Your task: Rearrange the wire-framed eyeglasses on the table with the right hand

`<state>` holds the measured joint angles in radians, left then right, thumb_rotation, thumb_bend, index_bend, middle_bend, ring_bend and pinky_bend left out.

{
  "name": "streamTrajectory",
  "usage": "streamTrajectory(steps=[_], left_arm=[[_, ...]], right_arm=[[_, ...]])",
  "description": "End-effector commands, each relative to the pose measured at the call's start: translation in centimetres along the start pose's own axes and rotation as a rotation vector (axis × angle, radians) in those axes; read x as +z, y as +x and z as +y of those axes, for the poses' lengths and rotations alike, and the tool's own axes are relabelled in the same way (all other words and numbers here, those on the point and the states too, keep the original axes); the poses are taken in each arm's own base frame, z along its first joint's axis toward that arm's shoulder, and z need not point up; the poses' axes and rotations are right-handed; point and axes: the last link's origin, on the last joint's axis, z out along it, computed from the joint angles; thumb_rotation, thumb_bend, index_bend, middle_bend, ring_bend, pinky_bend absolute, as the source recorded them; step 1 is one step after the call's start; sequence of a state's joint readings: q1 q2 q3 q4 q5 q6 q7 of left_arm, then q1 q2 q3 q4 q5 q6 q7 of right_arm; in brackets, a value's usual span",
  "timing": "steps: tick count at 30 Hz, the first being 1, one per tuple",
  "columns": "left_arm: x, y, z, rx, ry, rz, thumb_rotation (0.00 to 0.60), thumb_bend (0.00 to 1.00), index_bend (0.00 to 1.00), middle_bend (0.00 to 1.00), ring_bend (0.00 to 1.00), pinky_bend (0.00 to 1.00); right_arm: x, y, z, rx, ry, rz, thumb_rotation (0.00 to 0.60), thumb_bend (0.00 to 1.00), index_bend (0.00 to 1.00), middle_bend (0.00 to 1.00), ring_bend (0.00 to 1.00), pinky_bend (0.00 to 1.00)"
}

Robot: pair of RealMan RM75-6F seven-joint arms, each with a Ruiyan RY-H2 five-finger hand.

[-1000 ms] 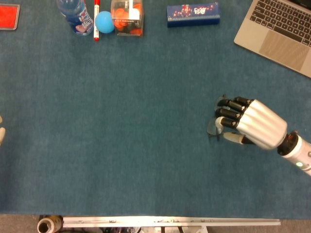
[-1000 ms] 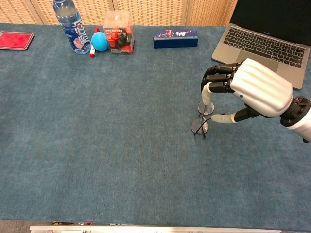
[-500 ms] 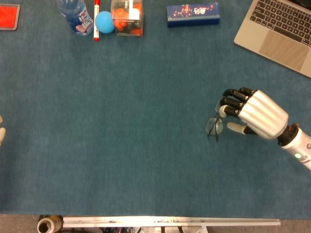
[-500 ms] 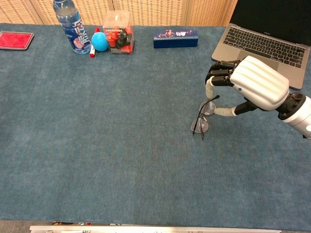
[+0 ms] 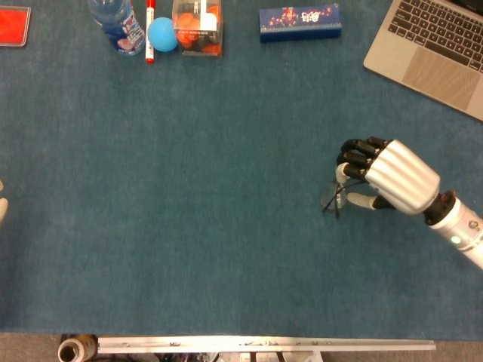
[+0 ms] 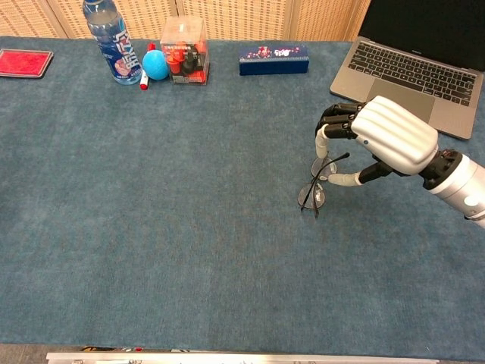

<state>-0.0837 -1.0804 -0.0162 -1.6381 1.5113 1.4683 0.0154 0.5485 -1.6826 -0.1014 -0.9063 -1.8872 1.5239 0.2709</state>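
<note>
Teal table; silver robot hand; blue ball.

The right hand has been drawn slightly left and lowered over the eyeglasses (one temple now raised off the table)
</note>
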Motion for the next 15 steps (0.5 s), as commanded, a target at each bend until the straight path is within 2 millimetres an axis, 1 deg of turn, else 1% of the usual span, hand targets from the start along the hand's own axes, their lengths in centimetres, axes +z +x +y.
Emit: streamTrajectory(steps=[1,15], left_arm=[[0.0,0.0,0.0,0.001,-0.001,0.0,0.6,0.28,0.51,0.49,0.31,0.46],[0.0,0.1,-0.1,-0.005,0.002,0.0,0.6,0.28,0.51,0.49,0.31,0.46]], right_arm=[[0.1,0.0,-0.2,0.016,0.002,0.0,0.6,0.09,0.55,0.52,0.34,0.56],[1.4,0.1,-0.5,0.075,-0.023,0.045,0.6,0.09,0.55,0.52,0.34,0.56]])
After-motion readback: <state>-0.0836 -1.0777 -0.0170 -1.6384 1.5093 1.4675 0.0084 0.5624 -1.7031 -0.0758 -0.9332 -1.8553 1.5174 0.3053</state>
